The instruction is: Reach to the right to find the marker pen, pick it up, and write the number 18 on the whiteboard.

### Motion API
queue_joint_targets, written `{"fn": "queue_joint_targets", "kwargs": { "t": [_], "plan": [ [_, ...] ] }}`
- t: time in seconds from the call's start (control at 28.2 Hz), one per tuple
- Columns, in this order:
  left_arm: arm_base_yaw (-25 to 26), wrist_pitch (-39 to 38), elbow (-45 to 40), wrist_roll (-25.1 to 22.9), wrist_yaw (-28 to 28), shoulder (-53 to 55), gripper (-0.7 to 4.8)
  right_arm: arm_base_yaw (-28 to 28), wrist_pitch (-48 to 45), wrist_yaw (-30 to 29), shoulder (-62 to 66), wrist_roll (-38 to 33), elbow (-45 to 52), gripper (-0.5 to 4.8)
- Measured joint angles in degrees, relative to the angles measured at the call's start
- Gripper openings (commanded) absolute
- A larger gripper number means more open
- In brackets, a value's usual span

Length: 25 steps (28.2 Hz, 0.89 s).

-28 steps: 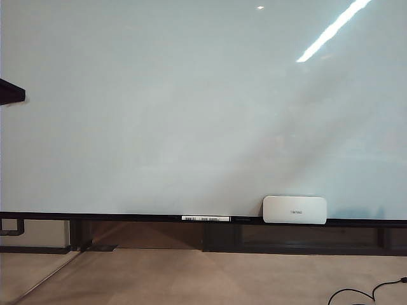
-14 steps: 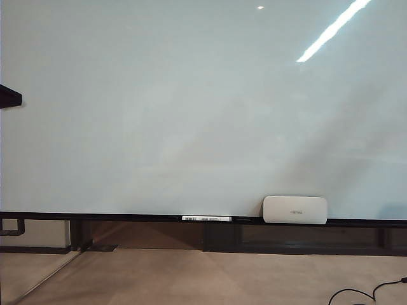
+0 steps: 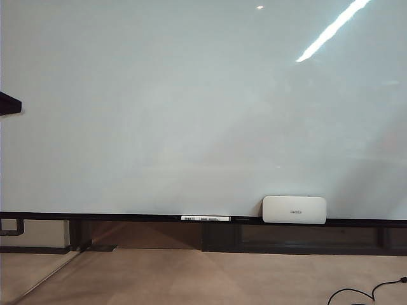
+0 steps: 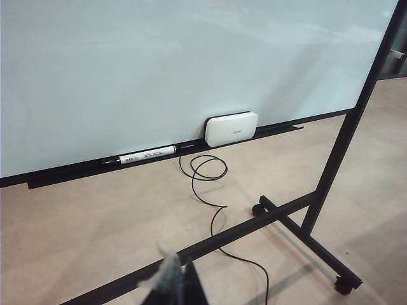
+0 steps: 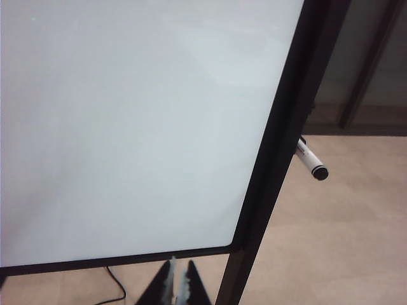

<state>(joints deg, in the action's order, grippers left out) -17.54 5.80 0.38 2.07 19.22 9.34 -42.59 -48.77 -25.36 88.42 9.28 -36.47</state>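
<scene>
Currently your right gripper (image 5: 180, 284), nearly closed and empty, is facing the marker pen (image 5: 311, 162), which is sticking out ahead of it. The pen looks light, rigid and slick, so you are aiming mid-barrel. Your left gripper (image 4: 175, 287) is hanging closed, with the whiteboard (image 4: 159, 63) ahead of it.

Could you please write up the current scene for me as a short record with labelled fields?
board: whiteboard blank, nothing written yet
tray: long-label marker lying flat, eraser to its right, apart from it
target pen: marker pen sticks out past the board's right frame post; not held
left pincer: low, away from the board, jaw state unclear, holding nothing visible
right pincer: near the board's lower right corner, fingers nearly together, empty
floor: black cable looped below the tray
</scene>
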Motion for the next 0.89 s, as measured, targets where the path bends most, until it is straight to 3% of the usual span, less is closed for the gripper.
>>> {"fn": "queue_joint_targets", "kwargs": {
  "t": [0.35, 0.5, 0.64, 0.78, 0.89],
  "plan": [
    [0.00, -0.02, -0.02, -0.96, 5.18, 0.02, -0.02, -0.55, 0.63, -2.64, 12.13, 0.17, -8.74, 0.31],
    [0.00, 0.44, -0.02, -0.98, 5.22, 0.02, -0.03, -1.55, 0.68, 4.15, 12.70, 0.85, -9.99, 0.14],
    [0.00, 0.81, -0.02, -0.98, 3.50, 0.02, -0.03, -4.37, 3.08, 5.40, 13.97, 1.16, -12.96, 0.03],
    [0.00, 0.79, -0.02, -1.03, 2.14, 0.02, -0.03, -8.55, 4.98, 1.57, 16.33, 1.14, -15.93, 0.03],
    [0.00, 0.61, 0.00, -1.33, 1.77, 0.00, -0.03, -11.67, 5.35, -4.52, 19.41, 0.17, -18.84, 0.03]
  ]
}}
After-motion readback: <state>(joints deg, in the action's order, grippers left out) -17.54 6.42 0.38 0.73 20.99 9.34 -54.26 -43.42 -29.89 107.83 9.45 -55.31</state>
